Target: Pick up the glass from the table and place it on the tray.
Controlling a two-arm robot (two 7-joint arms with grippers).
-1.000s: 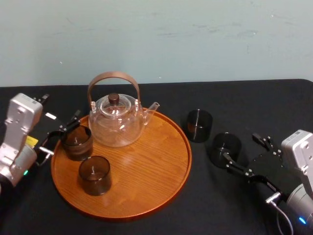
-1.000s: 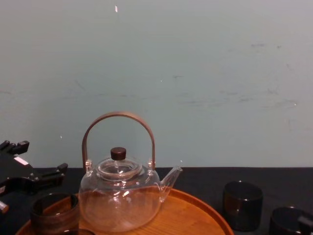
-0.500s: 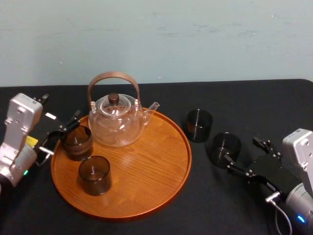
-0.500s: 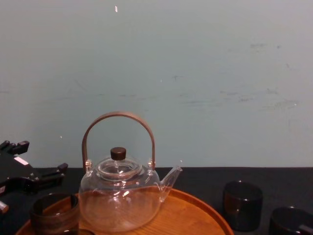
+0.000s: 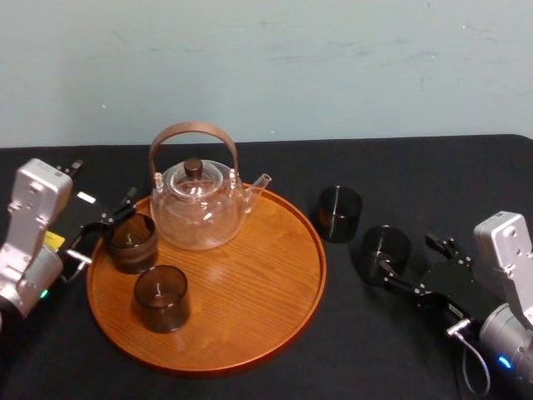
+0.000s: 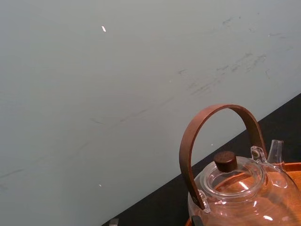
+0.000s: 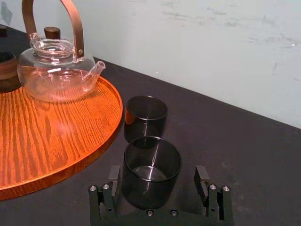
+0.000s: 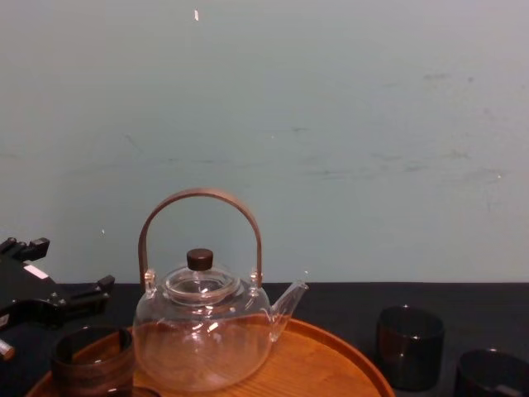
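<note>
Two dark glasses stand on the black table right of the tray [image 5: 250, 325]: a far glass [image 5: 340, 213] [image 7: 145, 115] and a near glass [image 5: 384, 252] [image 7: 151, 168]. My right gripper [image 5: 412, 260] [image 7: 158, 179] is open, with the near glass upright ahead of its fingers [image 7: 114, 175], which stand clear of its wall. The round orange-brown wooden tray [image 7: 56, 136] holds a glass teapot [image 5: 200, 204] and two brown glasses [image 5: 131, 242] [image 5: 161, 297]. My left gripper [image 5: 104, 227] is open at the tray's left rim, beside the rear brown glass.
The black table runs back to a pale green wall. The far dark glass stands just behind the near one, close to the tray's right rim [image 7: 117, 113]. In the chest view the teapot [image 8: 202, 331] stands in front, with the dark glasses [image 8: 409, 347] low right.
My right arm's wrist has shifted a little left and down, with the open gripper staying close to the near glass. The left arm and the glasses have not moved.
</note>
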